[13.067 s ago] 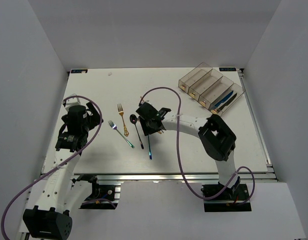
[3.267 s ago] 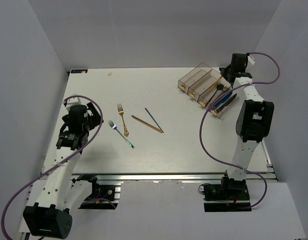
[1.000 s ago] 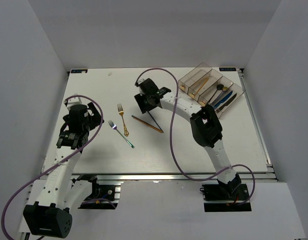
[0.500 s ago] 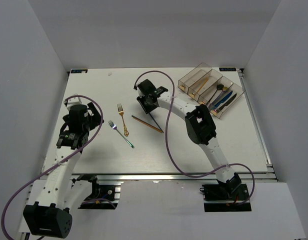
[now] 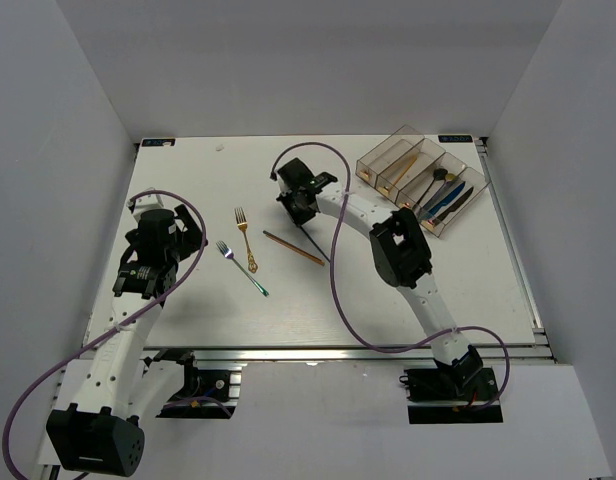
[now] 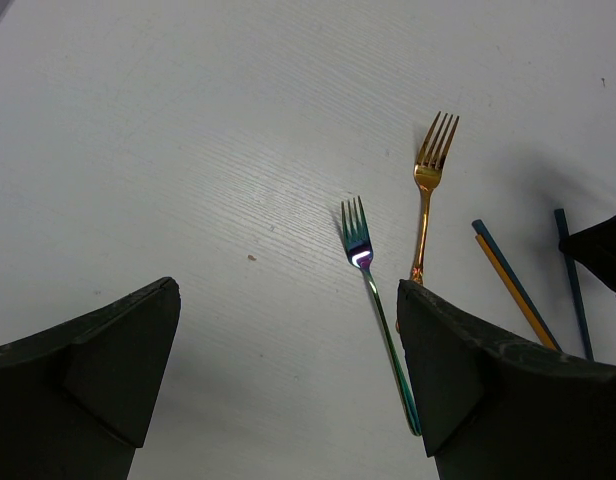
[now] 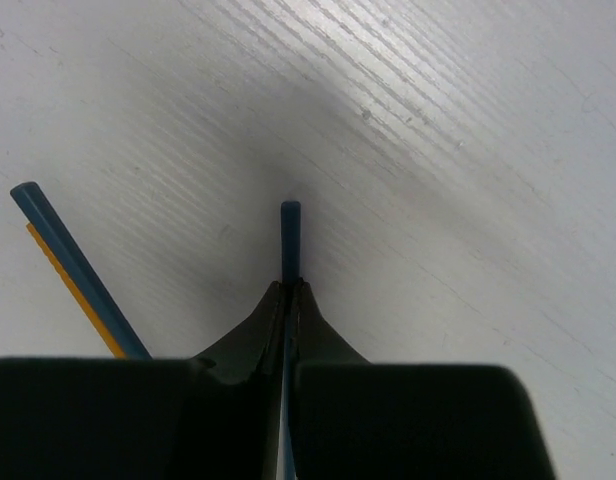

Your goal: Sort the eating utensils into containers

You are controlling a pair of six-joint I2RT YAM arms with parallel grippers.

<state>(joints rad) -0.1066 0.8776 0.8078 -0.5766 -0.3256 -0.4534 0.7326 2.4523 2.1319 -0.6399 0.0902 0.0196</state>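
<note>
My right end effector (image 7: 288,292) was pressed together on the blue chopstick (image 7: 290,238), pinching it close to one end, with the short tip showing past the fingertips. The stick lay low over the tabletop (image 5: 188,180), near the middle. Because I held it so far from its middle, I judged that the long free part could swing, so the lift should be slow and straight up. Two more chopsticks (image 5: 294,248), one gold and one blue, lay just beside it, and their far ends came close together. Dragging sideways could push those.

The bins (image 5: 373,160) stood well apart at the far right corner. One of them already held a gold stick, which I took as the place to go. Two forks, gold (image 5: 245,238) and teal (image 5: 240,267), waited near my left end effector (image 6: 288,300), which hung spread and held nothing.
</note>
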